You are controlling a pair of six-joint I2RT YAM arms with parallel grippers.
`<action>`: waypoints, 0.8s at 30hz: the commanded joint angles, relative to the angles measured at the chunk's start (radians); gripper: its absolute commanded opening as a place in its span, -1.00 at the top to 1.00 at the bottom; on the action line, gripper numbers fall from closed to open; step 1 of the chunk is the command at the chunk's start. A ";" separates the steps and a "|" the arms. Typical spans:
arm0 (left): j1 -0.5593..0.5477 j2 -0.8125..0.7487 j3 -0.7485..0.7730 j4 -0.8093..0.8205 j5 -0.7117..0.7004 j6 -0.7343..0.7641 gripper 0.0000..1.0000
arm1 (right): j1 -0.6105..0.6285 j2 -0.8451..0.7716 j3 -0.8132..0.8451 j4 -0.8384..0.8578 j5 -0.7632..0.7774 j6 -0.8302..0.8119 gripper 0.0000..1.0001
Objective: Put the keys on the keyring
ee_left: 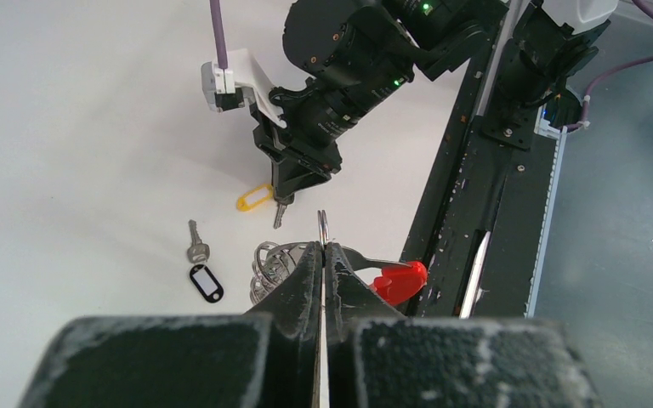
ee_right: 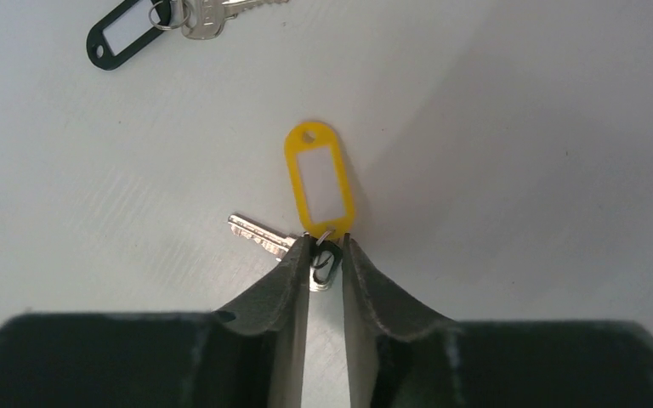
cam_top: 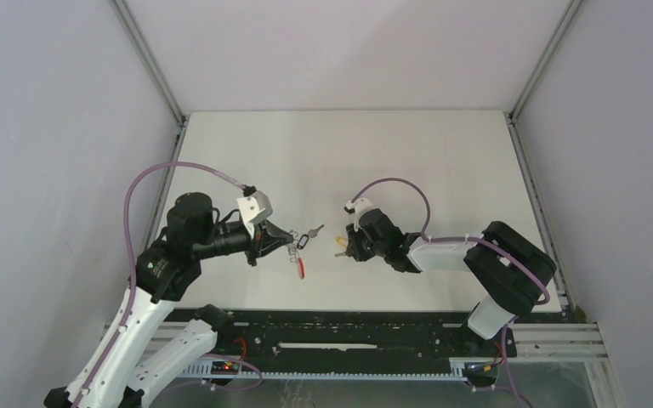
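My left gripper [cam_top: 290,241] is shut on a silver wire ring of the keyring and holds it well above the table. In the left wrist view the gripper [ee_left: 324,246] pinches that ring, with the bunch of rings [ee_left: 268,263] to its left and the red band [ee_left: 400,281] to its right; the band also shows from above [cam_top: 300,268]. The black-tag key [ee_left: 201,270] lies loose on the table [cam_top: 308,235] [ee_right: 149,19]. My right gripper [ee_right: 326,244] [cam_top: 350,248] is down on the table, its jaws still slightly open, closing on the head of the yellow-tag key [ee_right: 319,178] [ee_left: 254,197].
The black base rail [cam_top: 366,340] runs along the table's near edge, in front of the red band. Grey walls close in the white table [cam_top: 349,161] at the back and both sides.
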 commanded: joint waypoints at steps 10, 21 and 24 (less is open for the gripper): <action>-0.006 0.001 0.033 0.045 0.008 -0.012 0.99 | -0.057 0.006 0.019 0.049 -0.119 0.022 1.00; -0.006 -0.004 0.026 0.029 0.007 -0.005 0.99 | -0.047 -0.053 -0.003 0.075 -0.135 -0.013 1.00; -0.006 -0.006 0.007 0.018 0.009 0.002 0.99 | -0.041 -0.124 -0.016 0.077 -0.195 -0.033 1.00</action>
